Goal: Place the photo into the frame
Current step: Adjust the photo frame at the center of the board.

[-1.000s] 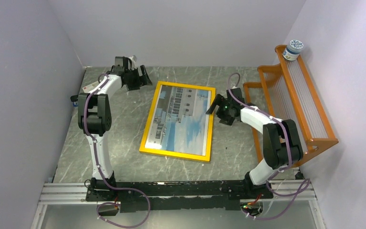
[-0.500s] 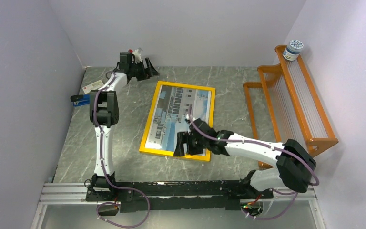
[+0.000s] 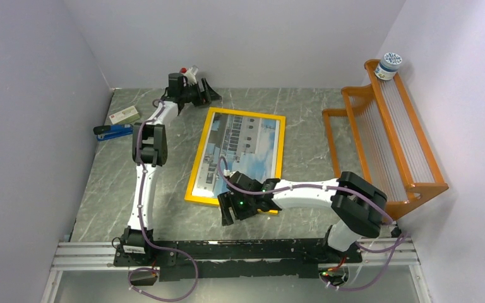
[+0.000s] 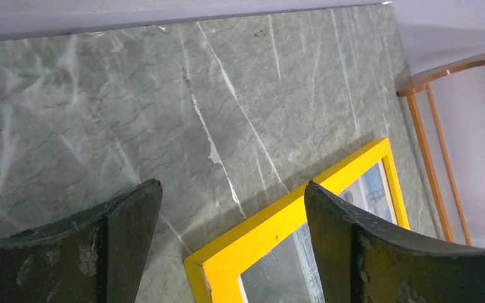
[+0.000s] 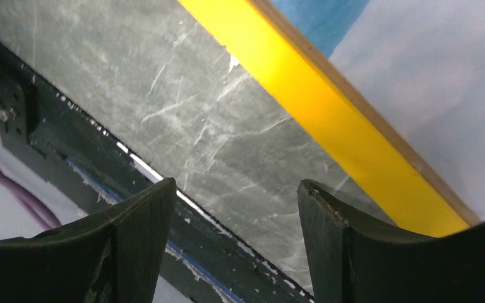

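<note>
Centred on the green marbled desk (image 3: 303, 126), the yellow-bordered rectangular wooden frame (image 3: 197, 165) lies flat, building-and-sky paper photo (image 3: 246, 142) apparently seated inside, hence left end effector (image 3: 207, 93) spread empty at 11 o'clock, right end effector (image 3: 228, 211) spread empty at 6 o'clock.

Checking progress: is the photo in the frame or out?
In: the photo lies flat inside the frame, yellow border showing around it.
</note>
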Controlling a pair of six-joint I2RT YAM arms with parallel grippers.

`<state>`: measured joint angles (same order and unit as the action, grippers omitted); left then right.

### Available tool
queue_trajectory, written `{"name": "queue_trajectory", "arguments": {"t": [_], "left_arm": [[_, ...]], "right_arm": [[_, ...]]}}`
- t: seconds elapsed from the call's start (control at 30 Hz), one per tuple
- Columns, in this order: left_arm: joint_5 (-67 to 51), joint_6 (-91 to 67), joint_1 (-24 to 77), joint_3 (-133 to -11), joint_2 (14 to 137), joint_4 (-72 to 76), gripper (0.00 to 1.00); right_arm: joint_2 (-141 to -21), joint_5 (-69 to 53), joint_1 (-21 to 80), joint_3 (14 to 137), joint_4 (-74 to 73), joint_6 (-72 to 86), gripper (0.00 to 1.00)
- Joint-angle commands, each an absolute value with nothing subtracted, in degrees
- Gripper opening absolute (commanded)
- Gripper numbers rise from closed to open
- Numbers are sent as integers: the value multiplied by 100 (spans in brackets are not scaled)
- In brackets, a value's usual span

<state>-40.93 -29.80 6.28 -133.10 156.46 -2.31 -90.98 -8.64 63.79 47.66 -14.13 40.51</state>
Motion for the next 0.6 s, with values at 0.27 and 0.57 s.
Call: {"name": "queue_trajectory", "arguments": {"t": [0.27, 0.57], "left_arm": [[-5835, -2142, 451, -13134, 15991, -1189, 76], [-6251, -947, 34, -12035, 15035, -2472, 69]], "right_arm": [[-8686, 942, 6073, 4462, -2068, 4918, 75], [-7768, 912, 4884, 3585, -1820, 5238, 75]]}}
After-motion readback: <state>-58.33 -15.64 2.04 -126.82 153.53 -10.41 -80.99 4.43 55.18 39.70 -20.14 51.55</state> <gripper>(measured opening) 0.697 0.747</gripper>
